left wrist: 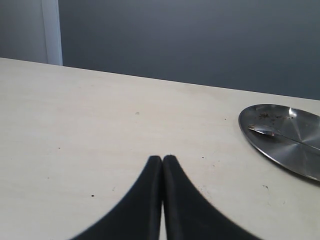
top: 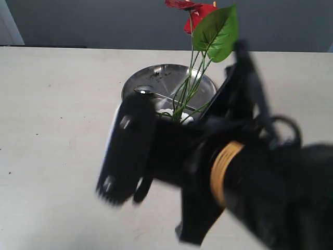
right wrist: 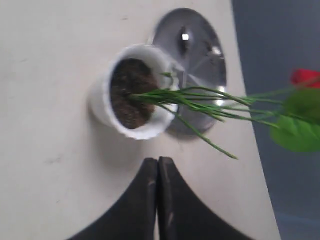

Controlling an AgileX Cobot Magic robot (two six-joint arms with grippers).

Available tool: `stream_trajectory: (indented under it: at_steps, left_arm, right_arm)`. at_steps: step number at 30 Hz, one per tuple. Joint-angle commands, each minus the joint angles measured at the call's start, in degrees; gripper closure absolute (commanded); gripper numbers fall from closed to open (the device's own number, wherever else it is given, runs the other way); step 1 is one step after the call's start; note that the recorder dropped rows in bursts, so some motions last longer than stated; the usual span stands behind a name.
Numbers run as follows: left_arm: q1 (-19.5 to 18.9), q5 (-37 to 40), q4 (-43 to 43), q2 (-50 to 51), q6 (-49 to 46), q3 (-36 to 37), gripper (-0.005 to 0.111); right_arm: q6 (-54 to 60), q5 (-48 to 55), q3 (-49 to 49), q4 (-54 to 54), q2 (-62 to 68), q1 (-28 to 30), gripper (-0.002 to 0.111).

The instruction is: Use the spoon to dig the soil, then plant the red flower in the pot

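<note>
The white pot (right wrist: 101,102) stands on the table against the steel plate, with dark soil (right wrist: 128,95) in it. The red flower (top: 200,14) stands planted in that soil, its green stems (right wrist: 200,99) leaning out and its leaf (top: 218,31) above. The spoon (left wrist: 264,132) lies on the plate. My right gripper (right wrist: 158,161) is shut and empty, a short way clear of the pot. My left gripper (left wrist: 162,158) is shut and empty over bare table, well apart from the plate. In the exterior view my blurred right arm (top: 234,172) hides most of the pot (top: 186,119).
The round steel plate (left wrist: 295,150) with a few soil crumbs sits just behind the pot, also seen as the plate (top: 166,78) in the exterior view. Bare beige table (top: 52,104) spreads to the left. A grey wall runs behind the table's far edge.
</note>
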State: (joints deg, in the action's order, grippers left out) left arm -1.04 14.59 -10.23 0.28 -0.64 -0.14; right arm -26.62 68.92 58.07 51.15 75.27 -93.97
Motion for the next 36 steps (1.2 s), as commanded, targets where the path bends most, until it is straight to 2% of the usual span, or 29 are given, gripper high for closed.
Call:
stream_trajectory:
  at_steps: [1, 5, 14, 20, 32, 34, 35, 36]
  left_arm:
    - [-0.1, -0.86, 0.09, -0.28, 0.06, 0.14, 0.106]
    - [-0.1, -0.86, 0.09, -0.28, 0.06, 0.14, 0.106]
    - [-0.1, -0.86, 0.09, -0.28, 0.06, 0.14, 0.106]
    - [-0.1, -0.86, 0.09, -0.28, 0.06, 0.14, 0.106]
    - [-0.1, -0.86, 0.09, -0.28, 0.06, 0.14, 0.106]
    - [-0.1, -0.86, 0.09, -0.28, 0.06, 0.14, 0.106]
    - [-0.1, -0.86, 0.09, -0.28, 0.06, 0.14, 0.106]
    - [-0.1, -0.86, 0.09, -0.28, 0.06, 0.14, 0.106]
  right_arm:
    - [-4.79, 1.05, -0.09, 6.67, -7.67, 10.19, 0.109]
    - [-4.8, 1.05, -0.09, 7.55, -12.11, 19.65, 0.109]
    - [-4.52, 1.05, -0.09, 4.78, -19.38, 35.3, 0.109]
    - [-4.67, 1.05, -0.09, 0.98, -24.12, 36.2, 0.109]
    - [-7.14, 1.05, -0.09, 0.86, -26.75, 36.64, 0.109]
    - [-14.77, -5.35, -2.04, -0.75, -30.95, 39.93, 0.109]
    - [-18.47, -20.81, -6.87, -1.33, -35.84, 44.07, 0.109]
    - [-18.48, -29.62, -10.22, -1.52, -38.52, 46.52, 0.109]
